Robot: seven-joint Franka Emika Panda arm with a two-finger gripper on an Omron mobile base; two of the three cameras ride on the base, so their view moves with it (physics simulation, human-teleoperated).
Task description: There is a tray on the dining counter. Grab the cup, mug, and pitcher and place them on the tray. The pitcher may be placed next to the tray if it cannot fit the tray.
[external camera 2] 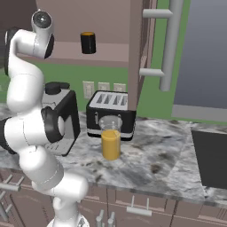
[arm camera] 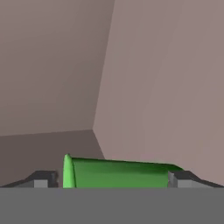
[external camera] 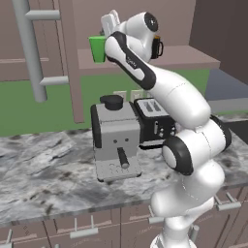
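Gripper [arm camera: 113,179] wide astride cup [arm camera: 118,173] — mug [external camera 2: 88,43] nearby on shelf [external camera 2: 106,55]

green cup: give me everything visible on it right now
The cup is a small bright green tumbler, plain and smooth like plastic, tapered, with no handle. It stands upright on the shelf above the marbled counter, near that shelf's left end, with the arm's wrist partly covering it. In the hand view it lies sideways across the bottom of the picture, between the two fingertips of the open pincer, rim toward the left one. Contact with the fingers cannot be told.
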